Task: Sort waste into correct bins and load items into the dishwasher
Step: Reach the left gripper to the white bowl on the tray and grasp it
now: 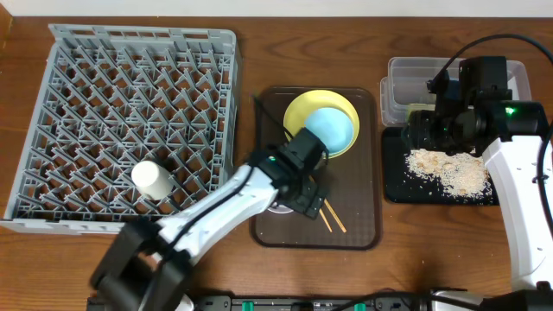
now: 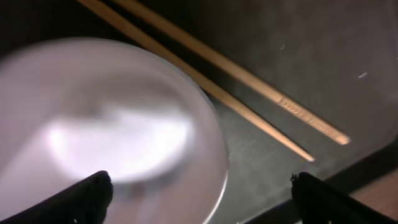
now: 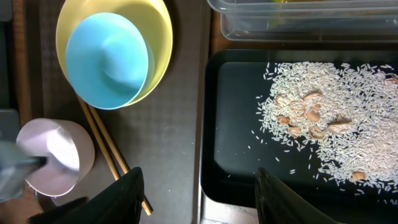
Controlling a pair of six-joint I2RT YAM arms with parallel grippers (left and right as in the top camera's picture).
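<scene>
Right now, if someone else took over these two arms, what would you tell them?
Left gripper: open, over the white bowl on the brown tray.
Right gripper: open, empty, at the black tray edge.
Done: white cup in the dish rack; rice crumbs in the black tray.
To do: white bowl, blue bowl, yellow plate, chopsticks to rack. Clear tub contents unclear.

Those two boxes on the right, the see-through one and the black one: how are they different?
The tub is clear with tall walls; the black tray is opaque and shallow. The black tray holds a spread of rice-like crumbs; no crumbs show in the tub. The tub lies farther from the robot, the black tray nearer. Both are rectangular, alike in footprint, and sit one behind the other.
</scene>
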